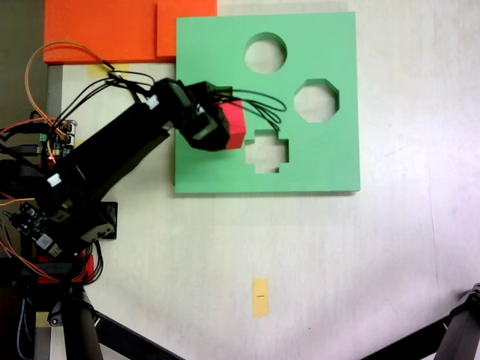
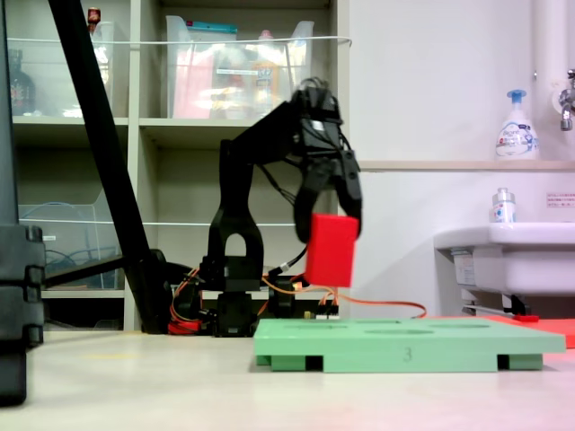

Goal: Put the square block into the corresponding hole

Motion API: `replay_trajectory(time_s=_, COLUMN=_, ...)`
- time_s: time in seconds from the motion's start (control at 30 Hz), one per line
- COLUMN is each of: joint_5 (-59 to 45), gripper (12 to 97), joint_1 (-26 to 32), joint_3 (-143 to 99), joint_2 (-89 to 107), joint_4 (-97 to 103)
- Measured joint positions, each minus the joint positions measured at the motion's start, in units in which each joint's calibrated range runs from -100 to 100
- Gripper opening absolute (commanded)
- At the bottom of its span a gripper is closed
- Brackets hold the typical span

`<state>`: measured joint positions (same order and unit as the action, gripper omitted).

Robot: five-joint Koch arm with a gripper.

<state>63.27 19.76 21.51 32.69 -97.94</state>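
The square block [image 1: 235,125] is held between the jaws of the gripper [image 1: 217,127], which are closed on its upper part. In the side-on fixed view the block [image 2: 331,249] hangs clear above the green board [image 2: 409,345], well apart from the board's top surface, with its long axis near upright and slightly tilted.

All places below are given relative to the green board [image 1: 217,45]. In the top-down fixed view the block is seen over the board's left-centre region, just to the left of the cross-shaped cutout [image 1: 268,151]. The round cutout [image 1: 265,52] and the octagonal cutout [image 1: 316,100] lie further toward the board's upper right. The corresponding hole cannot be made out — the gripper and block cover the part of the board where it would be expected, so it is judged to lie just beside the held block.

The coming move is judged to turn on one relation — the block's square footprint against the hole to its upper left. The block's sides should be squared to the board's edges before descent, since the slight tilt may cause an edge to catch on the foam rim.

The board rests flat on the counter [image 1: 390,262].
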Motion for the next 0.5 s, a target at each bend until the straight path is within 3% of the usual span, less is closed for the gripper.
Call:
replay_trajectory(time_s=0.2, joint_5=6.11, gripper=31.3, joint_1=4.30, joint_3=3.04, joint_2=-7.39, joint_4=-0.10)
replay_trajectory(time_s=0.5, joint_5=10.31, gripper=31.3, joint_1=6.25, joint_3=5.49, joint_2=-14.36, joint_4=-0.10)
